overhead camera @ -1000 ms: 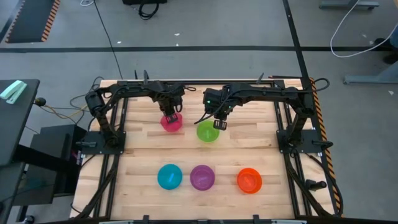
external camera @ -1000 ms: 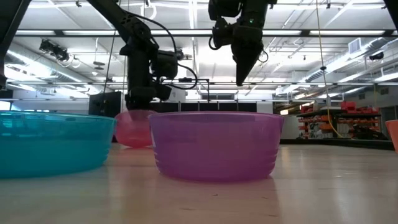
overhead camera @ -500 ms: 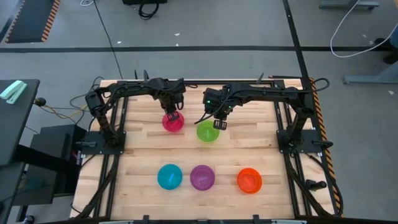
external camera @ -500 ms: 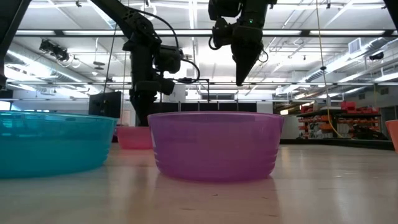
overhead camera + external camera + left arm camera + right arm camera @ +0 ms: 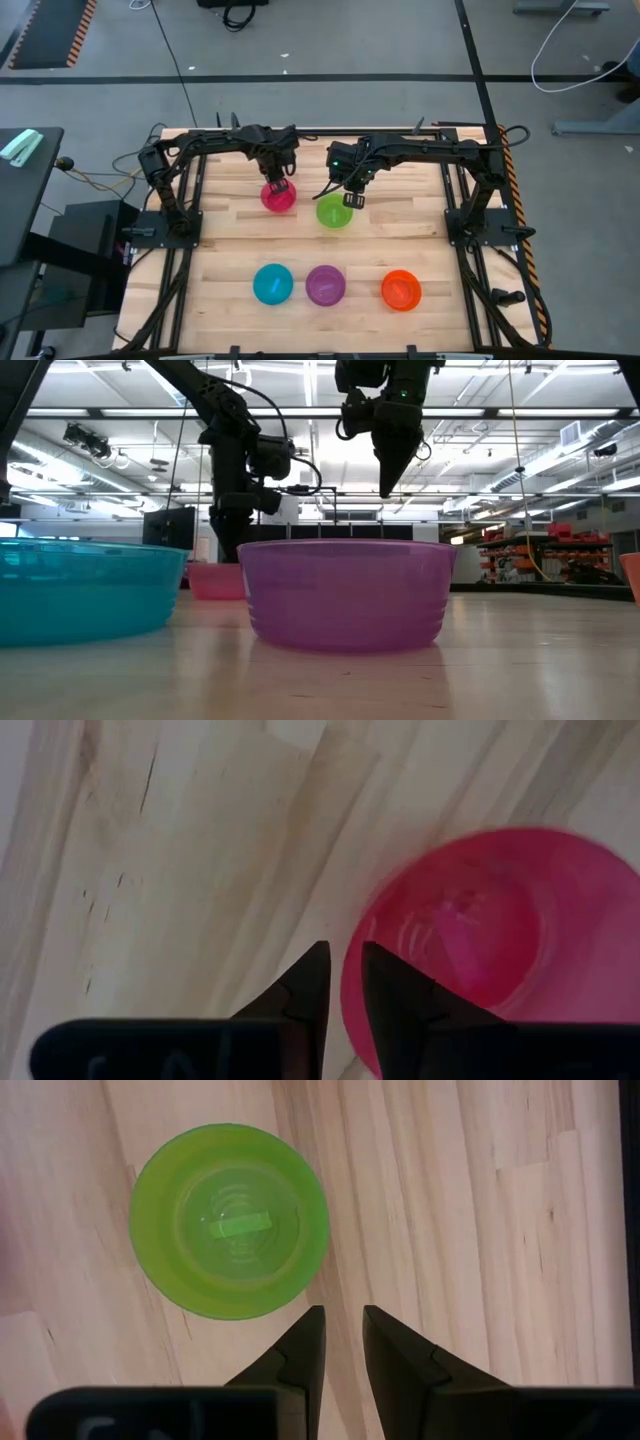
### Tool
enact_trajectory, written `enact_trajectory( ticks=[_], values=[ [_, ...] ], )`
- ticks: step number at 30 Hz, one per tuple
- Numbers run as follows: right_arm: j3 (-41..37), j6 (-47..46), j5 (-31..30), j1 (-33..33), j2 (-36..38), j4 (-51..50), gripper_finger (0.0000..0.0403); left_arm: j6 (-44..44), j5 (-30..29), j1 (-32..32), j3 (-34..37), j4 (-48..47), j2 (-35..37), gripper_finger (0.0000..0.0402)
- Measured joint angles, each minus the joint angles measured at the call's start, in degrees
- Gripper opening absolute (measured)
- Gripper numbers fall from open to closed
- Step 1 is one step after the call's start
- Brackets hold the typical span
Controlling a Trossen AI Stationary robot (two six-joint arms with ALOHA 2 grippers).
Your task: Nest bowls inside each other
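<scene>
The pink bowl (image 5: 277, 196) sits upright on the pale plank surface (image 5: 230, 250) toward its far side, with the green bowl (image 5: 334, 211) just beside it; nearer the front edge stand the blue bowl (image 5: 272, 284), purple bowl (image 5: 325, 285) and orange bowl (image 5: 401, 290) in a row, apart from one another. All are smooth, round plastic, slightly see-through in the low view.

Only the left wrist view shows how the left hand (image 5: 340, 975) meets the pink bowl: its two dark tapered fingers straddle the rim, a narrow gap between them, one tip inside the bowl. I cannot tell if they pinch the wall or stand just loose of it.

The right hand (image 5: 340, 1330) hangs above the surface beside the green bowl, fingers slightly apart, empty. The right wrist view alone reveals concentric rings moulded in that bowl's floor.
</scene>
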State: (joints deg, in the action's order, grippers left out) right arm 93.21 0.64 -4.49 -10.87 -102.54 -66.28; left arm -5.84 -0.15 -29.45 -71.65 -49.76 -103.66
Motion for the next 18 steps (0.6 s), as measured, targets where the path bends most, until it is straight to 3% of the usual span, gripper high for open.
enact_trajectory(
  ticks=[13, 18],
  values=[
    [0.0, 0.4, 0.0, 0.0, 0.0, -0.2, 0.0078, -1.7, 0.2, -2.6, 0.1, 0.9, -3.4, 0.0069],
    [0.0, 0.9, 0.0, 0.0, 0.0, 0.3, 0.0078, -2.9, 0.2, -3.0, 0.1, 1.0, -3.1, 0.005]
  ],
)
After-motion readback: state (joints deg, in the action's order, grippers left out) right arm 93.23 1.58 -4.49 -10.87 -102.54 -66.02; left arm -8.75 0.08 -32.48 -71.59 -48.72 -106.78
